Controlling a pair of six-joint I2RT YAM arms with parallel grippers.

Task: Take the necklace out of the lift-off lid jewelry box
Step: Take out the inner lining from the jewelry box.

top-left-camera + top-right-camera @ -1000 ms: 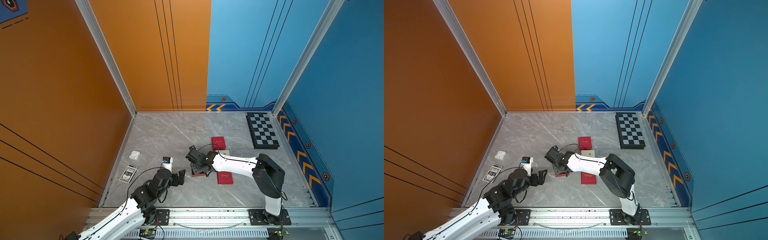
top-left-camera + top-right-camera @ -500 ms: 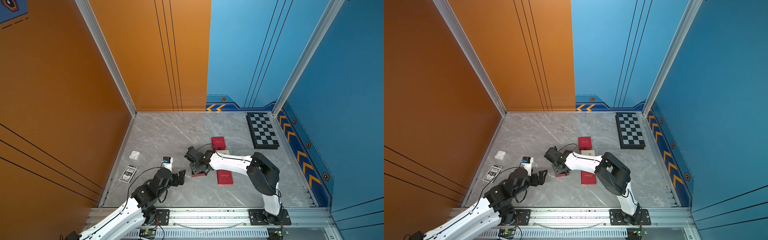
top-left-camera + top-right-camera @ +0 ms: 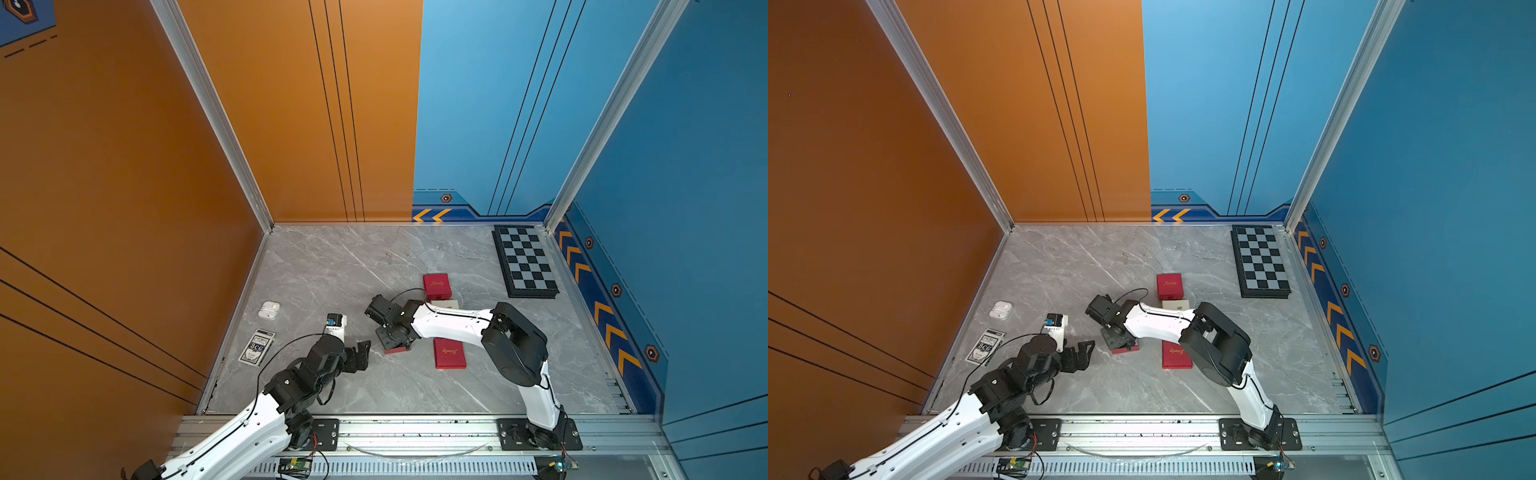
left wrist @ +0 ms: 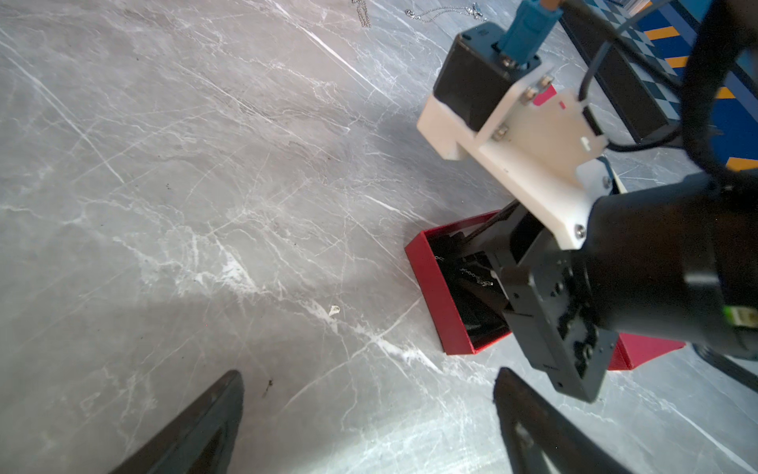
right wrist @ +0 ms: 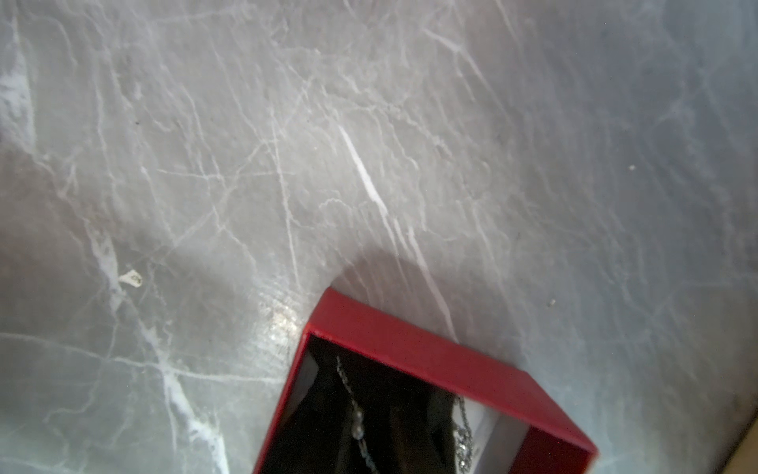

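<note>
The lift-off lid jewelry box (image 3: 398, 350) is a small red box standing open on the marble table, near the middle front. Its black inside holds the necklace (image 5: 356, 419), a thin silver chain with small beads. My right gripper (image 3: 392, 338) points down into the box, and its dark fingers merge with the black lining, so their gap does not show. In the left wrist view the chain (image 4: 476, 277) lies right by those fingers. My left gripper (image 4: 369, 410) hovers open over bare table to the left of the box (image 4: 439, 295).
A flat red lid (image 3: 449, 352) lies right of the box, and another red box (image 3: 437, 286) sits behind it. A chessboard (image 3: 524, 261) is at the back right. White earbuds case (image 3: 269, 310) and card deck (image 3: 257, 347) lie at the left. Loose chains (image 4: 447, 10) lie at the back.
My right arm's elbow has swung a little to the left while its gripper stayed in the open box. The left arm has barely moved.
</note>
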